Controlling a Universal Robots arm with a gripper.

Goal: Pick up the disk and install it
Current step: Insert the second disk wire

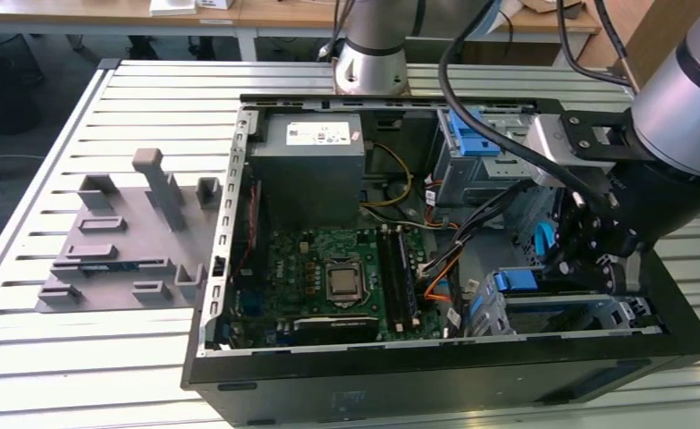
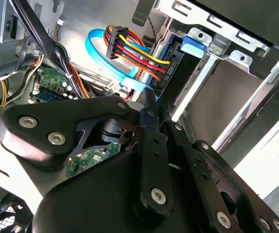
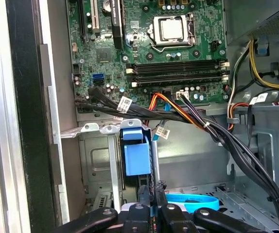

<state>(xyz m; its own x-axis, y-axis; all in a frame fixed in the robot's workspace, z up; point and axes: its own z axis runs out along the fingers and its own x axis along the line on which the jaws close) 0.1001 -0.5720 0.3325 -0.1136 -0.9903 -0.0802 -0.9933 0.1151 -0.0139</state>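
Exterior view: my hand (image 1: 594, 255) is down inside the open case (image 1: 445, 384) on the worktop (image 1: 88, 357), at the case's drive bay corner. The arm blocks the grip.

Second wrist view: hand (image 2: 151, 104) sits just beside the bay's coloured cables (image 2: 134, 53). Keep clear of them and push straight.

First wrist view: hand (image 3: 154, 211) is narrow, apparently pinching the disk (image 3: 134, 155), which stands edge-on in the bay (image 3: 98, 160). Seating depth is hidden.
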